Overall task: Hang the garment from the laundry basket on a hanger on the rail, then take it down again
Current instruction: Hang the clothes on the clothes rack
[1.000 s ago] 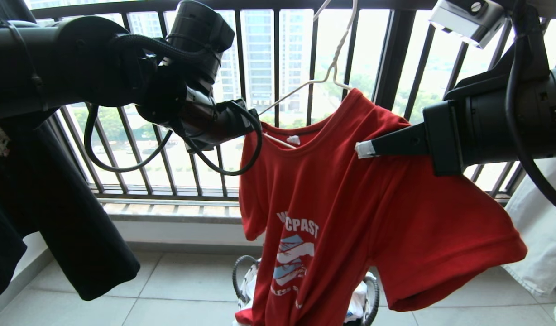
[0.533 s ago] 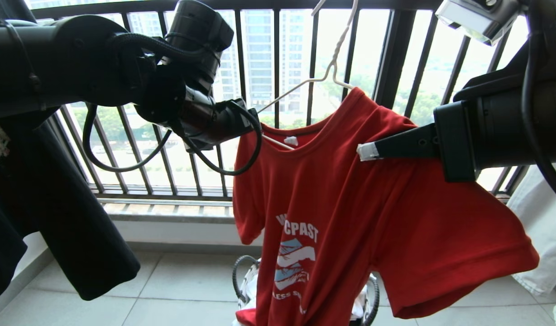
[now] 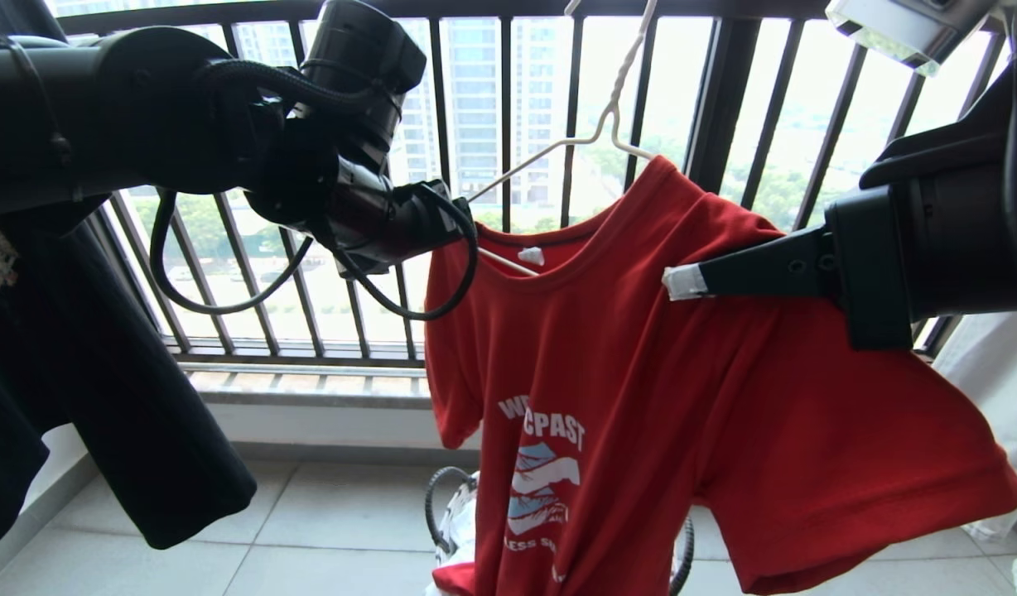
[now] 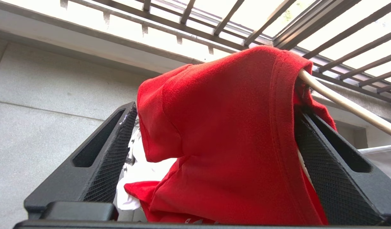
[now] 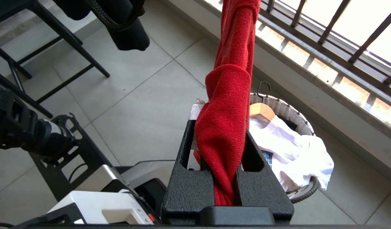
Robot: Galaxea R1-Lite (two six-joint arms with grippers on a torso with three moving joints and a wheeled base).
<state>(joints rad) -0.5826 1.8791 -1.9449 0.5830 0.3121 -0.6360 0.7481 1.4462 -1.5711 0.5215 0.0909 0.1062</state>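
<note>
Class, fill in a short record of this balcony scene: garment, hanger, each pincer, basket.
garment: red T-shirt, draped on the hanger
hanger: white wire, one arm bare, hook runs up out of view
right pincer: shut on shirt fabric
left pincer: open, its fingers either side of the shirt's shoulder
basket: on the floor below, holding white clothing

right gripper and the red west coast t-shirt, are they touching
Touching. The right wrist view shows the right gripper with its black fingers shut on a bunched fold of the red short-sleeved T-shirt.

Daylight floods in through the window railing (image 3: pixel 508 165), blowing the sky white and silhouetting the dark arms.
</note>
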